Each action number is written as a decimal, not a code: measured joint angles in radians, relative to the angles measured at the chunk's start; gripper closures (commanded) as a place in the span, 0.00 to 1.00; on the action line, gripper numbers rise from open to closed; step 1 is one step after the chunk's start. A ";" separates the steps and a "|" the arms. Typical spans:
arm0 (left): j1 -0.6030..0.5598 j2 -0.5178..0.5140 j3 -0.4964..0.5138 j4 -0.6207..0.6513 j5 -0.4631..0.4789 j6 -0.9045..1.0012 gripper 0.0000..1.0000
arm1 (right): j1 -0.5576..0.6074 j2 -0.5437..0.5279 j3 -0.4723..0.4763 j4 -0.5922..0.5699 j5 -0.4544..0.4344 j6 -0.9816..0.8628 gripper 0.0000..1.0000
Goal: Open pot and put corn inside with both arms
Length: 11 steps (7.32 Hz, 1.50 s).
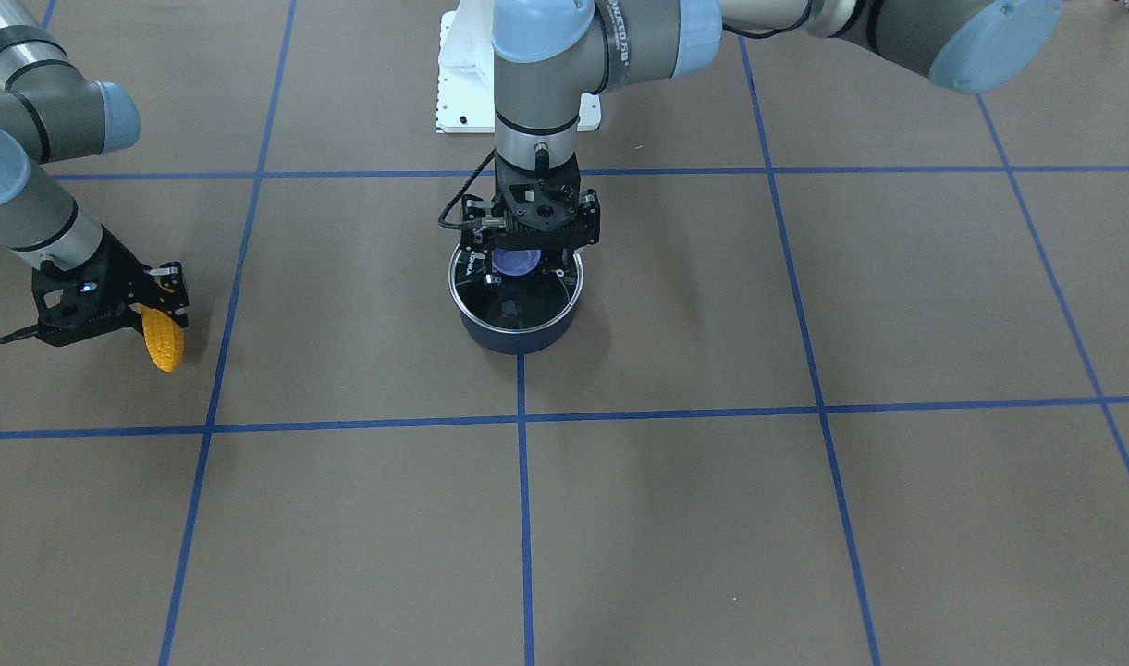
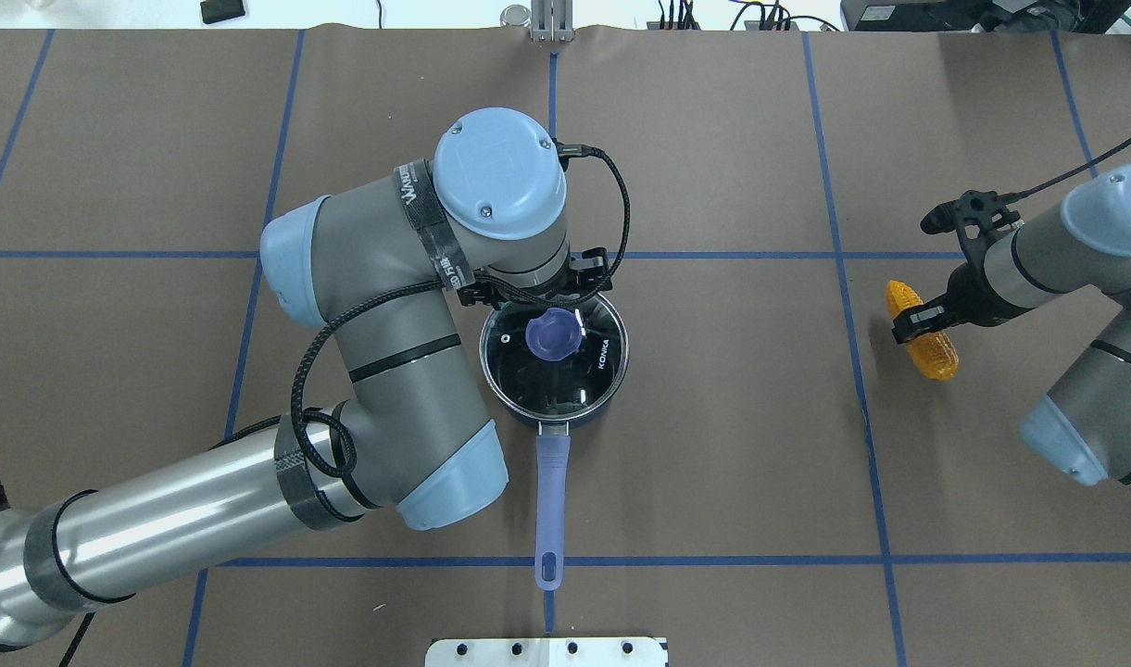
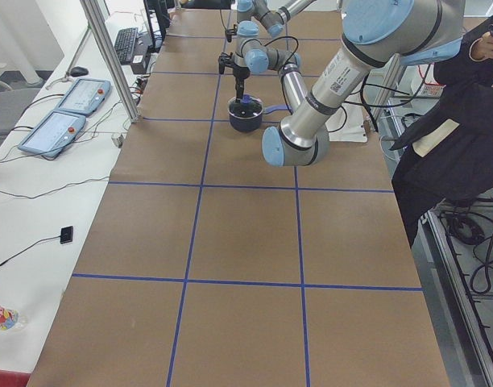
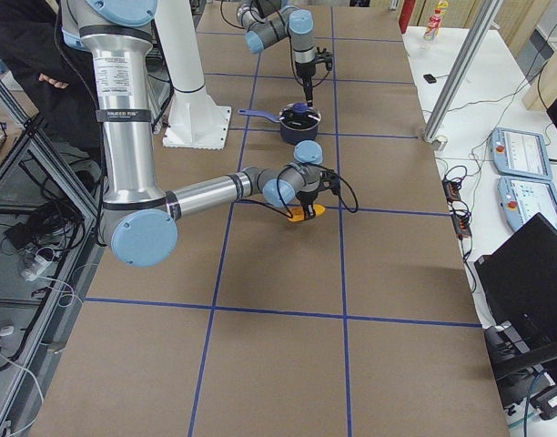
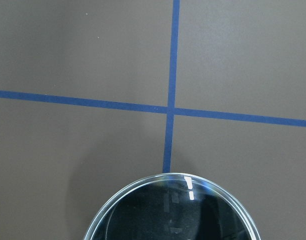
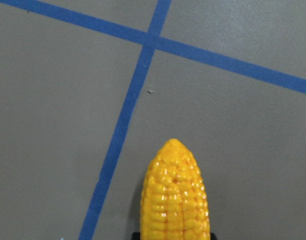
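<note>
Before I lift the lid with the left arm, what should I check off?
1. Glass lid seated on the blue pot: ok.
2. Left gripper over the purple knob, jaws open: ok.
3. Left fingers lowered around the knob: cannot tell.
4. Corn at the right gripper: ok. Firm grip on it: ok.
5. Pot handle not touched by either arm: ok.

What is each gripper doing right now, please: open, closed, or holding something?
Left gripper: open, poised over the lid knob.
Right gripper: closed on the corn.
</note>
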 measured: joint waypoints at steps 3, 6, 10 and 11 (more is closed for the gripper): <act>0.042 0.000 0.012 0.000 0.001 -0.002 0.03 | 0.077 0.064 0.015 -0.095 0.079 -0.005 0.91; 0.054 -0.003 0.037 -0.011 0.001 0.004 0.23 | 0.108 0.116 0.014 -0.167 0.107 -0.018 0.91; 0.051 -0.004 0.050 -0.042 0.000 0.010 0.48 | 0.113 0.124 0.014 -0.185 0.111 -0.027 0.91; 0.049 -0.004 0.041 -0.041 -0.002 0.010 0.48 | 0.113 0.125 0.015 -0.187 0.110 -0.027 0.91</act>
